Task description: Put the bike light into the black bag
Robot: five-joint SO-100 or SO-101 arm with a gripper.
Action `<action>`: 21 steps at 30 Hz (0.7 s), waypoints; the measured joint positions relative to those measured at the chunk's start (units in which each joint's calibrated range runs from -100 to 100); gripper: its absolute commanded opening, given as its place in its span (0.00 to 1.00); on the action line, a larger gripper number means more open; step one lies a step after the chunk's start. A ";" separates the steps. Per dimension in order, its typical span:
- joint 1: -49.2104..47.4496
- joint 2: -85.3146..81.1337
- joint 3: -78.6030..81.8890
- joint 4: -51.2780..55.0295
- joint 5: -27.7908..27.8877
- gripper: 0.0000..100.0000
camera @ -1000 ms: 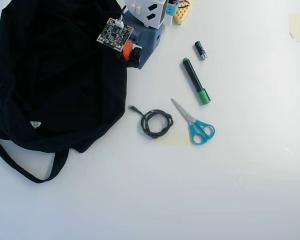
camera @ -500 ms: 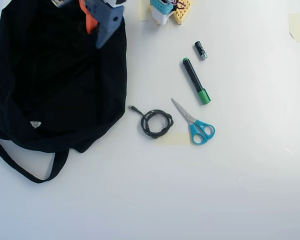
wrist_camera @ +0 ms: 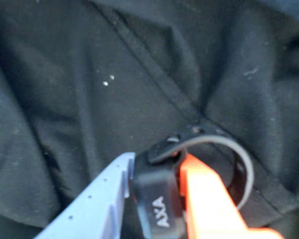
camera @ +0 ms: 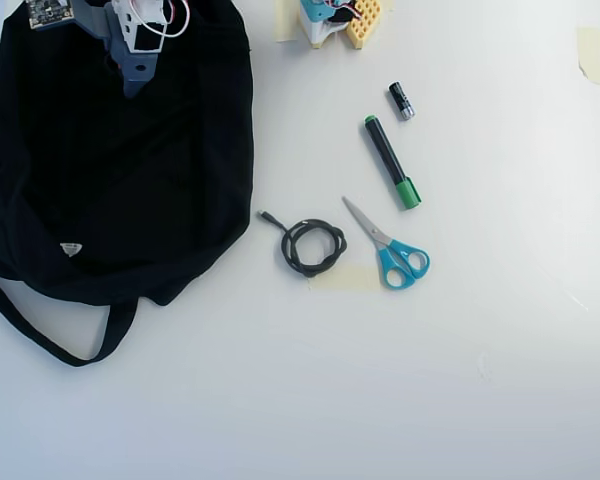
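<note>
Overhead view: bag (camera: 100, 190) at left, arm over its upper part; right of it the coiled cable (camera: 313, 246), then scissors (camera: 390, 249); marker (camera: 391, 162) above the scissors, battery (camera: 401, 101) above that (all apart on the table (camera: 400, 380))

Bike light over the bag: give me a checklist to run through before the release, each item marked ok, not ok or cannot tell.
1. Bike light held: ok. In the wrist view its blocky body, marked AXA, sits between the end effector fingers.
2. Strap loop free of the fingers: ok, it arcs out beyond the orange finger.
3. End effector above the black bag: ok. Black fabric fills the wrist view; overhead, the arm is over the bag's upper part.
4. Over the bag's opening rather than closed fabric: cannot tell, only folds and a seam show.
5. Height above the fabric: cannot tell.
6. Cable, scissors, marker, battery clear of the bag: ok.
</note>
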 measured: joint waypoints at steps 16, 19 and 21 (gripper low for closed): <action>-22.04 -30.47 -2.20 10.65 -0.05 0.15; -44.67 -42.09 -2.28 10.73 -0.15 0.02; -49.38 -43.17 -2.20 10.99 -0.15 0.02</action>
